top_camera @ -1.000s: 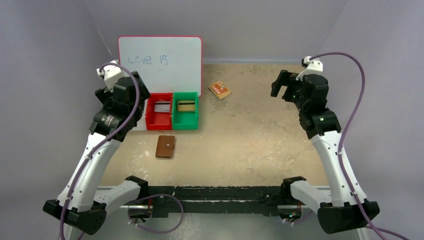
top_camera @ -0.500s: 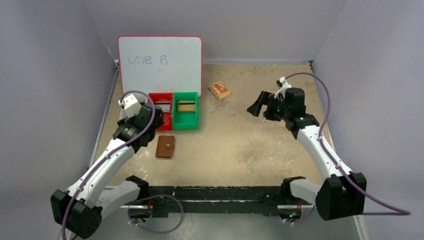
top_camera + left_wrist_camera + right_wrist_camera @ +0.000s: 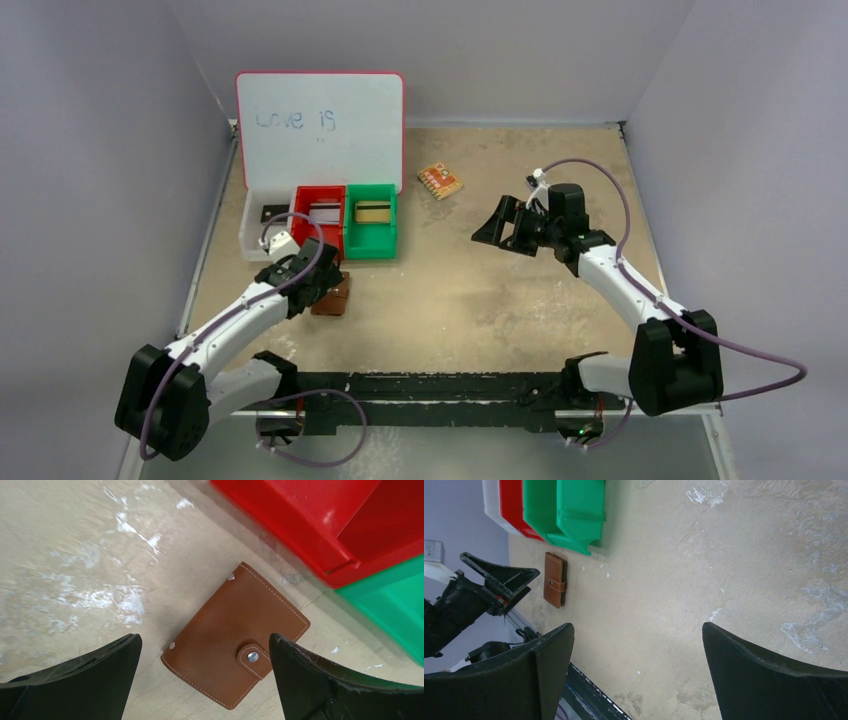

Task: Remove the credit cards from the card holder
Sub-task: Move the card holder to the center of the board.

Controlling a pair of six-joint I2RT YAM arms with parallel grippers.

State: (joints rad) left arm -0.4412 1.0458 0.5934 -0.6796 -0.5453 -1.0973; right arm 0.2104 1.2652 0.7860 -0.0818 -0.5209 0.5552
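Note:
The card holder (image 3: 235, 640) is a brown wallet lying flat on the table, folded and held by its snap tab, just in front of the red bin (image 3: 318, 238). My left gripper (image 3: 204, 639) hangs open right above it, one finger on each side, touching nothing. From above, the left gripper (image 3: 322, 284) covers part of the card holder (image 3: 340, 298). A silvery card (image 3: 322, 213) lies in the red bin, a gold card (image 3: 372, 211) in the green bin (image 3: 371, 243). My right gripper (image 3: 492, 230) is open and empty over the middle right, facing the card holder (image 3: 555, 579).
A white bin (image 3: 252, 238) with a dark card stands left of the red one. Behind the bins leans a whiteboard (image 3: 320, 125) with writing. An orange patterned spiral notebook lies at the back centre. Purple walls close three sides.
The left arm came down and forward from beside the bins to just over the card holder. The right arm dropped and swung left toward the table's middle. Both grippers stayed open.

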